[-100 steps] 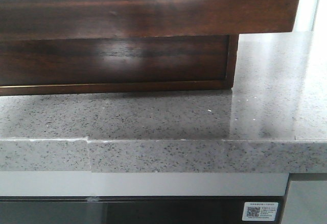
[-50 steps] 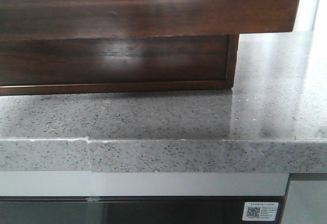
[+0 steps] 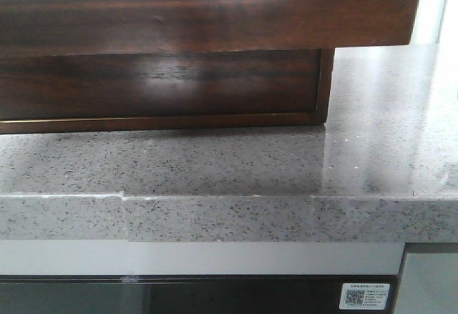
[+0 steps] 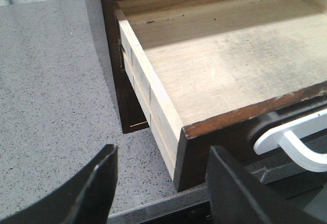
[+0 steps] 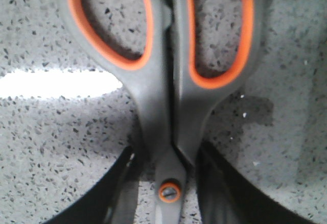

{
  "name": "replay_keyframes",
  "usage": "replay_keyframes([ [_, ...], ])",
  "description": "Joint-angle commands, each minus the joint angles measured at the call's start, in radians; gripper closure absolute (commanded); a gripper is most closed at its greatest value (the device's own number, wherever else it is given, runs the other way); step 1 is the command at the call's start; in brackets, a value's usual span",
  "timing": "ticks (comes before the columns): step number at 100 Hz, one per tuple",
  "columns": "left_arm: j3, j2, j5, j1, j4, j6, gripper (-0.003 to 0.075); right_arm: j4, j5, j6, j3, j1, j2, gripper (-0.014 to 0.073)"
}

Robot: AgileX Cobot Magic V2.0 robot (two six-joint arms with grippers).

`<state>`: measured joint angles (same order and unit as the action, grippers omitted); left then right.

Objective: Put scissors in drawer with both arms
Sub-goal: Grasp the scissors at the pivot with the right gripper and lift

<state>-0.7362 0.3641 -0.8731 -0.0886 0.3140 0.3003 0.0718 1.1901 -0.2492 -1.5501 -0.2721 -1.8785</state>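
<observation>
Right gripper (image 5: 164, 183) jaws clamped on the grey-orange scissors (image 5: 162, 81) near the pivot; left gripper (image 4: 161, 183) jaws wide apart, holding nothing, beside the pulled-out drawer (image 4: 214, 76) on the speckled grey surface (image 3: 236, 164).

The left gripper (image 4: 161, 185) has its fingers spread wide apart, holding nothing. The right gripper (image 5: 166, 175) is clamped on the scissors (image 5: 163, 81) near the pivot.
</observation>
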Motion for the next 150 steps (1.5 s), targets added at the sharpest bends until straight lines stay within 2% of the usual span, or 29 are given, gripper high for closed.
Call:
replay_keyframes([
  [1, -0.031, 0.018, 0.074, -0.008, 0.024, -0.002, 0.0344, 0.009, 0.012, -0.015, -0.030, -0.005, 0.046, 0.0422],
  [27, -0.031, 0.018, 0.074, -0.008, 0.023, -0.002, 0.0345, 0.009, 0.030, -0.015, -0.030, -0.005, 0.046, 0.0592],
  [43, -0.031, 0.018, 0.074, -0.008, 0.021, -0.002, 0.0345, 0.009, 0.032, -0.015, -0.030, -0.005, 0.046, 0.0659],
  [69, -0.031, 0.018, 0.074, -0.008, 0.018, -0.002, 0.0345, 0.009, 0.044, -0.015, -0.034, -0.005, 0.083, 0.0662],
  [95, -0.031, 0.018, 0.074, -0.008, 0.016, -0.002, 0.0345, 0.037, 0.050, -0.065, -0.110, 0.034, 0.254, 0.0662],
  [123, -0.031, 0.018, 0.074, -0.008, 0.008, -0.002, 0.0346, 0.072, 0.072, -0.120, -0.333, 0.191, 0.430, 0.0662],
  [140, -0.031, 0.018, 0.074, -0.008, 0.008, -0.002, 0.0347, 0.079, 0.077, -0.191, -0.427, 0.371, 0.465, 0.0662],
  [150, -0.031, 0.018, 0.075, -0.008, 0.004, -0.002, 0.0353, 0.100, 0.070, -0.277, -0.452, 0.483, 0.467, 0.0662],
])
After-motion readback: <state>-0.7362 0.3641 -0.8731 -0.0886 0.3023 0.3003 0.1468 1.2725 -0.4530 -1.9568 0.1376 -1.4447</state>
